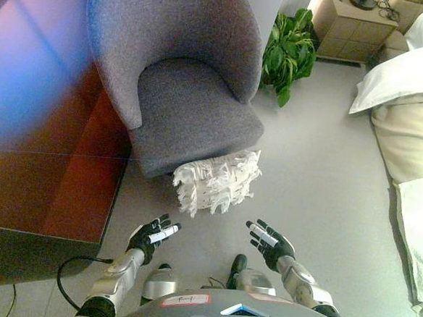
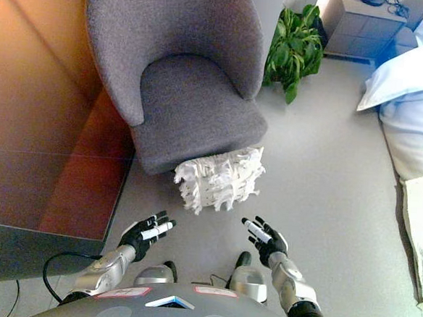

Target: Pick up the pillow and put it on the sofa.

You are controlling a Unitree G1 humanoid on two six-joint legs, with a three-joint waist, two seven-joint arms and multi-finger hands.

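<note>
A white shaggy pillow (image 1: 216, 181) lies on the grey floor, leaning against the front of a grey upholstered armchair (image 1: 190, 99), whose seat is bare. My left hand (image 1: 152, 236) is open, low and a little left of the pillow, not touching it. My right hand (image 1: 269, 242) is open, low and a little right of the pillow, also apart from it. The pillow also shows in the right eye view (image 2: 221, 178), between the two hands (image 2: 146, 233) (image 2: 265, 240).
A dark red-brown wooden table (image 1: 45, 154) stands at the left beside the chair. A green potted plant (image 1: 288, 48) stands to the right of the chair, with a wooden cabinet (image 1: 351, 27) beyond it. A bed with white bedding (image 1: 410, 114) fills the right side.
</note>
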